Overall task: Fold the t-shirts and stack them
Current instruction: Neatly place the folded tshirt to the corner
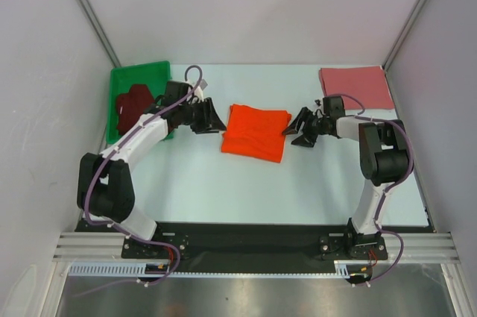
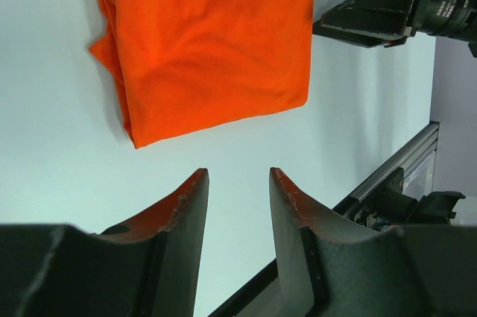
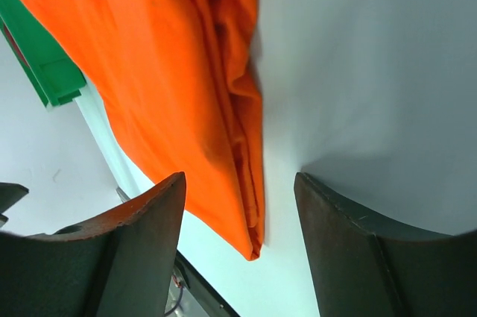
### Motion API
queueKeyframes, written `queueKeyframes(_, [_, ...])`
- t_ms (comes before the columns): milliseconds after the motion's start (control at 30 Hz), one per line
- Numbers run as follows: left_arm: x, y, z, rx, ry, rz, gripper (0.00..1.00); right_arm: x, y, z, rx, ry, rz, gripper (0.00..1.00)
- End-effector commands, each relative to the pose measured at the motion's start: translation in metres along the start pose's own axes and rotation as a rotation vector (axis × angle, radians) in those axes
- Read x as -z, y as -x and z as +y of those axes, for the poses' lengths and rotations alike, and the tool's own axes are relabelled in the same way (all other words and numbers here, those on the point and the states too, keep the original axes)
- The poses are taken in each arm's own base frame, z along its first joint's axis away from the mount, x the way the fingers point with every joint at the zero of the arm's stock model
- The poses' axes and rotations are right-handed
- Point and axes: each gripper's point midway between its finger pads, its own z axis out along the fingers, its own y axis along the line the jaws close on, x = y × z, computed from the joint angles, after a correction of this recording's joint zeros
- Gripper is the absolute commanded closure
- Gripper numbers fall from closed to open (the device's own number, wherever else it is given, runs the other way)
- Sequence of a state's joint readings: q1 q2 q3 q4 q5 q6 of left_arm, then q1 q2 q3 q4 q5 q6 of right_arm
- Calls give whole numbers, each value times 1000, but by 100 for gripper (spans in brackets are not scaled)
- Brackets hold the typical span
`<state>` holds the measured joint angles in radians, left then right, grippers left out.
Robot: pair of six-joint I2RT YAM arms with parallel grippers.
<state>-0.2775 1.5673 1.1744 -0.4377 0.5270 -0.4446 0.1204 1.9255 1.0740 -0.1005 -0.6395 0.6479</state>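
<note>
A folded orange shirt [image 1: 256, 132] lies on the desk [image 1: 246, 190]. The left tool [image 1: 211, 118] sits just left of it and the right tool [image 1: 302, 129] just right, each with fingers apart and empty (both wrist views crop the shirt). Back and right of it lies a folded pink shirt [image 1: 355, 86]. To its left, a crumpled maroon shirt [image 1: 134, 106] sits in a green bin [image 1: 141, 72], partly hidden by the left arm [image 1: 145, 138].

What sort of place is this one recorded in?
Probably a lab robot cell: plain white walls on an aluminium frame enclose the table, the left arm and right arm are bolted to a base plate, and the props are t-shirts and a green bin.
</note>
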Motion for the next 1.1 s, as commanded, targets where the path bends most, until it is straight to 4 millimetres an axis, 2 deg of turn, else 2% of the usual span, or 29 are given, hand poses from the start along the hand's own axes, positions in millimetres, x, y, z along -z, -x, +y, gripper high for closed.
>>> queueKeyframes(0, [6,-2,-7,-34,0,-3,57,1,-8,-58,-28,-192,6,32])
queueKeyframes(33, [1,-4,-3,-34,17,12,57,1,-8,-57,-20,-182,15,32])
queueKeyframes(267, [-9,-9,-7,-10,9,23,56,-8,-18,-60,-23,-188,38,31])
queueKeyframes(300, [-10,-7,-11,-49,20,23,56,-7,-19,-59,-22,-187,36,31])
queueKeyframes(333, [-13,-8,-11,-83,48,33,55,-6,-18,-59,-27,-186,35,31])
queueKeyframes(367, [-14,-9,-1,-119,152,38,55,-5,-18,-57,-29,-180,31,30])
queueKeyframes(400, [-18,-6,-21,-217,156,31,51,-2,-16,-52,-33,-171,24,29])
queueKeyframes(467, [-27,-7,-29,-257,188,19,47,4,-15,-50,-47,-168,29,27])
queueKeyframes(500, [-34,-16,-42,-256,165,26,41,11,-11,-42,-36,-157,13,27])
queueKeyframes(567, [-43,-22,-55,-239,129,21,35,23,-8,-39,-40,-161,1,26])
queueKeyframes(600, [-48,-35,-67,-209,86,50,34,29,-7,-35,-31,-162,-10,25])
queueKeyframes(633, [-53,-41,-70,-194,77,61,34,39,-1,-29,-4,-162,-40,25])
queueKeyframes(700, [-61,-54,-80,-195,74,56,32,51,-4,-27,9,-180,-46,23])
queueKeyframes(767, [-65,-59,-87,-247,85,31,32,66,-5,-22,37,-187,-64,23])
queueKeyframes(800, [-69,-75,-93,-340,80,42,33,70,-6,-21,45,-191,-70,23])
queueKeyframes(833, [-67,-70,-87,-403,148,-15,33,75,-5,-19,54,-195,-81,23])
queueKeyframes(867, [-67,-72,-91,-465,154,-44,33,82,-7,-16,68,-196,-84,22])
queueKeyframes(900, [-69,-88,-87,-606,179,-34,32,86,-7,-14,77,-197,-89,22])
queueKeyframes(967, [-66,-87,-92,-762,207,-100,30,97,-8,-6,98,-194,-111,21])
queueKeyframes(1000, [-67,-105,-89,-942,217,-70,29,101,-8,-2,106,-187,-120,21])
queueKeyframes(1067, [-68,-106,-88,-1127,282,-107,28,109,-8,6,119,-171,-143,21])
